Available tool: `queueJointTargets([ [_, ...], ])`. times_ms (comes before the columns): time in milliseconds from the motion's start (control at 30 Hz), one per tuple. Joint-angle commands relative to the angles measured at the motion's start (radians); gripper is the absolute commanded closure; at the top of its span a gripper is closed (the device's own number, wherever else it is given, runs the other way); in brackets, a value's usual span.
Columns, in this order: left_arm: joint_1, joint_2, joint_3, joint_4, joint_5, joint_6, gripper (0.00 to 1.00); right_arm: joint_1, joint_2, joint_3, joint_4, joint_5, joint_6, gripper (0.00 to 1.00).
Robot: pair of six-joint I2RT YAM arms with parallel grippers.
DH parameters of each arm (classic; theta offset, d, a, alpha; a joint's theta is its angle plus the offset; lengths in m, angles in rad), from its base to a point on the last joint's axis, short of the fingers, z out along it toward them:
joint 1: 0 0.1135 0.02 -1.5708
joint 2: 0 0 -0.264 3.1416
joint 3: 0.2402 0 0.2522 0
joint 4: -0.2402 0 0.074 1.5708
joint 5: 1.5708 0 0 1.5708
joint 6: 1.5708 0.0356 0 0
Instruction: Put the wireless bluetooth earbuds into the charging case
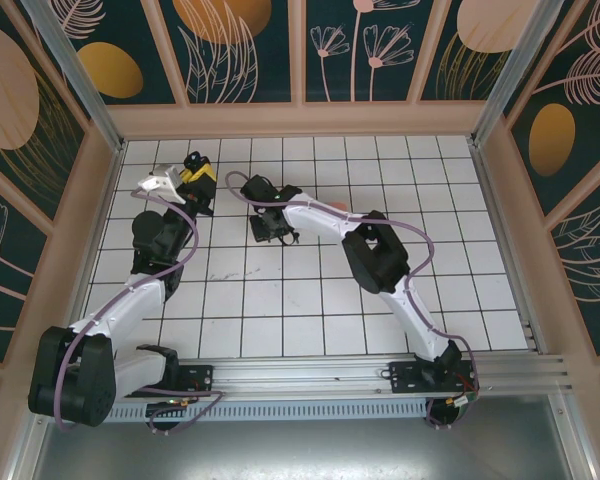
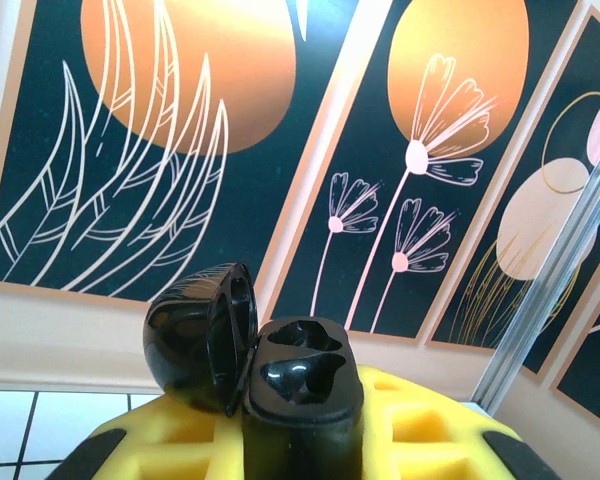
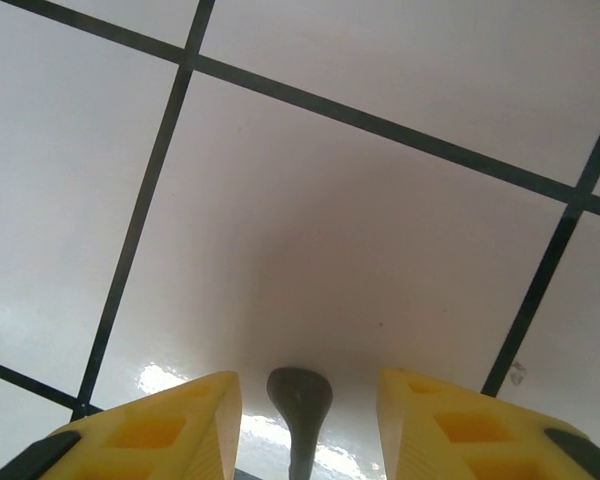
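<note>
A dark earbud (image 3: pixel 300 400), judged tiny, light, rigid, slippery and best pinched across its stem, is being flanked untouched on the tiled surface (image 3: pixel 310 200) by the right end effector's (image 3: pixel 308 378) parted fingers, while the open charging case (image 2: pixel 300 385) is being clamped by the left end effector (image 2: pixel 300 445).

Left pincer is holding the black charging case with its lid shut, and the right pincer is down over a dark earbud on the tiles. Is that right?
Not quite: the lid is open, swung left of the charging case with both sockets bare, as the left wrist view shows. The rest stands: the left pincer holds the case, the right pincer straddles the dark earbud.
</note>
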Motion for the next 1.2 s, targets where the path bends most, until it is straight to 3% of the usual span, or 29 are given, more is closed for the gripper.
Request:
queueJointTargets([
  [0,0.008,-0.021,-0.009,0.056,-0.004,-0.017,1.0,0.012,0.029,0.038,-0.04,0.017,0.018,0.6],
  [600,0.008,-0.014,-0.017,0.072,0.005,-0.027,1.0,0.015,0.055,0.039,-0.032,0.017,0.022,0.66],
  [867,0.008,-0.017,-0.012,0.066,0.023,-0.037,1.0,0.015,0.047,0.037,-0.023,0.018,0.018,0.79],
  [1167,0.007,-0.043,0.031,-0.014,0.102,0.015,1.0,0.001,-0.103,-0.059,0.051,0.049,0.012,0.83],
])
